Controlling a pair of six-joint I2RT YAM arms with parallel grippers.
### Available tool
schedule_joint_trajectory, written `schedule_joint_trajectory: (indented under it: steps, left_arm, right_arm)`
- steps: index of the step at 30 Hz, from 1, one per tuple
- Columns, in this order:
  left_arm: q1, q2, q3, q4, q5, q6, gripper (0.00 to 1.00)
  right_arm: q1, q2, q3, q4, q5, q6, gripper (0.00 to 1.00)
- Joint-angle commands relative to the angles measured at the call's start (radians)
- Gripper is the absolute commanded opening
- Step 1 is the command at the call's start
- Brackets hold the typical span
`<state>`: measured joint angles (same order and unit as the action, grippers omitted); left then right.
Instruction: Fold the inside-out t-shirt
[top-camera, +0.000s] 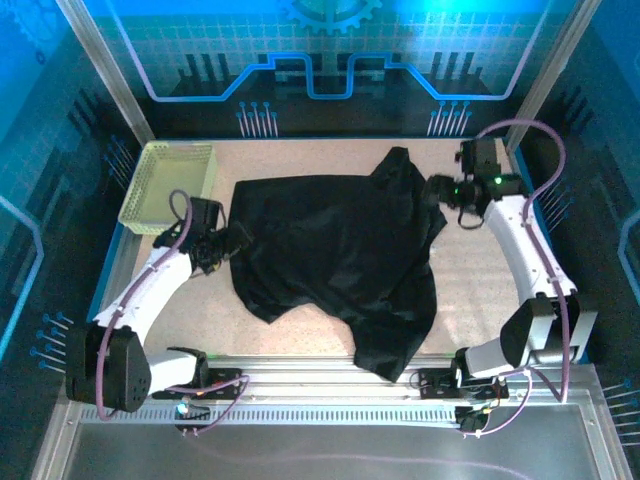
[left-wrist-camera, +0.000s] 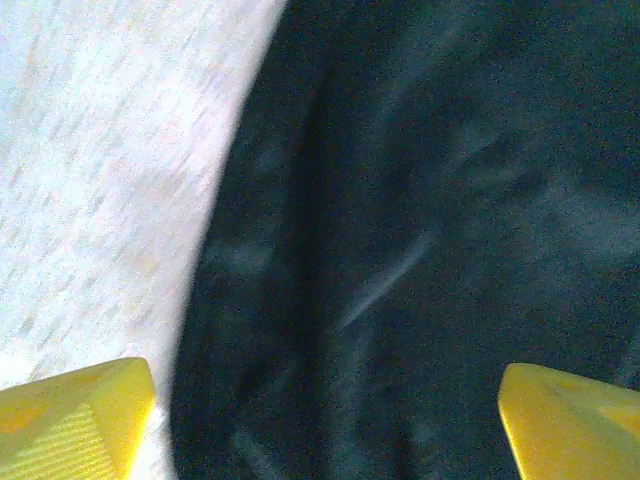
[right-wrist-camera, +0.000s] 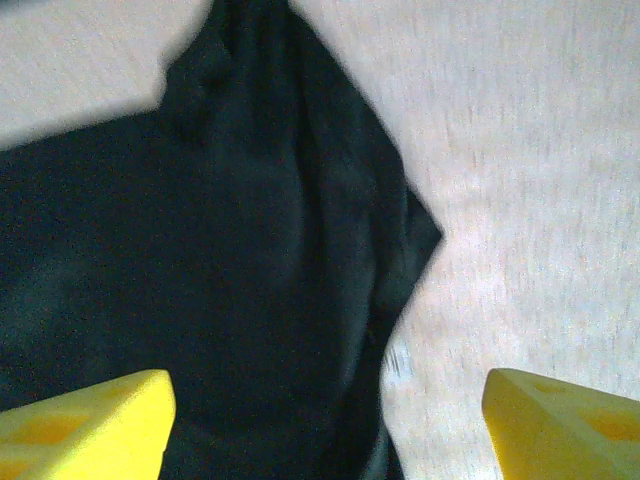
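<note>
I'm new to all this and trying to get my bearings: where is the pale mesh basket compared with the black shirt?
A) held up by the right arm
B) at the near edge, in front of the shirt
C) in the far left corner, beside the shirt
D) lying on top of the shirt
C: the basket stands in the far left corner of the table, just off the left edge of the shirt.

Speckled beige table (top-camera: 300, 330) carries two things. Crumpled black fabric t-shirt (top-camera: 340, 250) lies centre. Pale yellow-green mesh basket (top-camera: 168, 185) far-left corner.
</note>
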<state>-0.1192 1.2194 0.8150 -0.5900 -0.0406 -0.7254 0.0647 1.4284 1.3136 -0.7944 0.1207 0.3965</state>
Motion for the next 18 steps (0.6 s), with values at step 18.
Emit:
schedule_joint_trajectory:
  steps: [18]
  left_arm:
    - [-0.274,0.012,-0.221,-0.081,0.021,-0.167,0.48]
  right_arm:
    - [0.160,-0.030,-0.429,0.032,0.026,0.119,0.73]
